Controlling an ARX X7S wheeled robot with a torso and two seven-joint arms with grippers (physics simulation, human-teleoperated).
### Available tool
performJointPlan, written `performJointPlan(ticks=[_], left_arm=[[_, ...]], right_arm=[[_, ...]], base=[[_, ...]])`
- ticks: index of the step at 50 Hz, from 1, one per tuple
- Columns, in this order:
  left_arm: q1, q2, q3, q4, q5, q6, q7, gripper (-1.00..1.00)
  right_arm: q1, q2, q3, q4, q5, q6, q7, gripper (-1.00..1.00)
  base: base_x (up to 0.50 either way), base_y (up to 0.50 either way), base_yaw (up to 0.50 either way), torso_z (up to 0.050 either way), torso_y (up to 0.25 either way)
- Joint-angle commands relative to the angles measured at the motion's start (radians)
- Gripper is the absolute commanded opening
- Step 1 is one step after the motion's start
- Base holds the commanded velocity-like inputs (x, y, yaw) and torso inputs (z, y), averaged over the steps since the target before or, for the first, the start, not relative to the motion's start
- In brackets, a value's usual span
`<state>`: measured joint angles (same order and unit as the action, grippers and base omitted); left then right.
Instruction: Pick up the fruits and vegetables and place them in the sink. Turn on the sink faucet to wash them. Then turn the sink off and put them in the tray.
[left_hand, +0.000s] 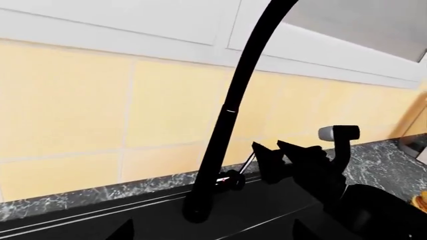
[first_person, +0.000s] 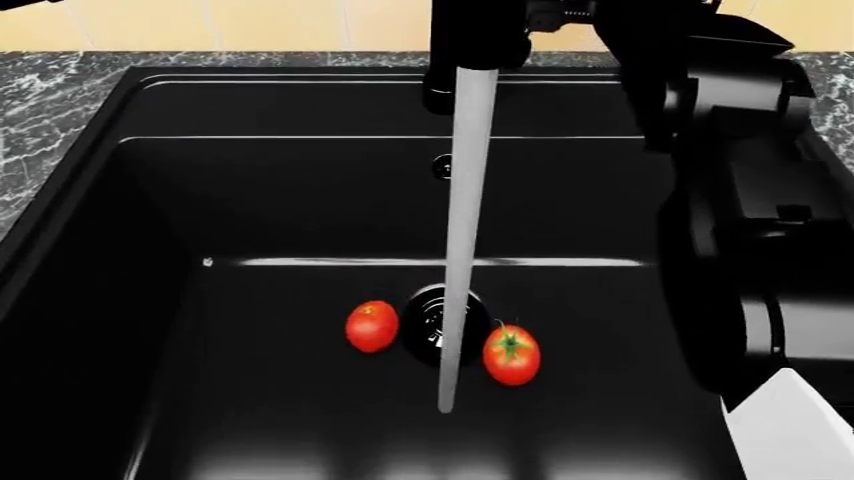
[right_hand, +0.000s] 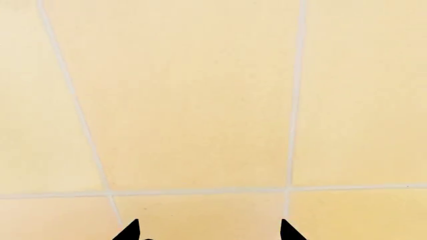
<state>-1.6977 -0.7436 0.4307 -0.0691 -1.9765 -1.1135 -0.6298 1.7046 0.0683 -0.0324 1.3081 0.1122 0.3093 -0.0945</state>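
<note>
Two red tomatoes lie on the floor of the black sink: a plain one left of the drain and one with a green stem bottom right of it. A white stream of water runs from the faucet down between them. In the left wrist view the tall black faucet stands close ahead, with its chrome-tipped side piece. My left gripper is open and empty. My right gripper is open and empty, facing the yellow tiles; its fingers show beside the faucet. The tray is out of view.
My right arm fills the right side of the head view, over the sink's right rim. Grey marble counter surrounds the basin, with yellow wall tiles and white cabinets behind. An orange-tan object shows at the counter's edge.
</note>
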Motion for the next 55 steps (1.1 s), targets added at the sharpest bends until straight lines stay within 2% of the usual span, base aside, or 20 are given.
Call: performJointPlan(ticks=[1,12,21,31,42,55], left_arm=[[0.003,0.003,0.001,0.001,0.001,0.009,0.005,1.0],[0.0,0.005,0.003,-0.001,0.0,0.014,0.008,1.0],[-0.011,0.018,0.006,-0.007,0.006,0.021,0.019,1.0],[-0.02,0.028,0.013,-0.007,0.006,0.023,0.02,1.0],[-0.029,0.027,0.017,-0.012,0.012,0.028,0.017,1.0],[-0.032,0.027,0.021,-0.009,0.036,0.032,0.033,1.0]], right_arm=[[0.049,0.031,-0.018,0.001,-0.105,-0.032,0.029,1.0],[0.135,0.036,-0.005,0.001,-0.109,-0.035,-0.002,1.0],[0.149,0.085,-0.042,0.0,-0.132,-0.02,0.005,1.0],[0.069,0.124,-0.057,0.0,-0.125,-0.037,0.019,1.0],[-0.023,0.103,-0.063,0.0,-0.114,-0.097,-0.001,1.0],[-0.055,0.083,-0.053,0.0,-0.105,-0.104,-0.015,1.0]], base=[[0.0,0.0,0.0,0.0,0.0],[0.0,0.0,0.0,0.0,0.0],[0.0,0.0,0.0,0.0,0.0],[0.0,0.0,0.0,0.0,0.0],[0.0,0.0,0.0,0.0,0.0],[0.0,0.0,0.0,0.0,0.0]])
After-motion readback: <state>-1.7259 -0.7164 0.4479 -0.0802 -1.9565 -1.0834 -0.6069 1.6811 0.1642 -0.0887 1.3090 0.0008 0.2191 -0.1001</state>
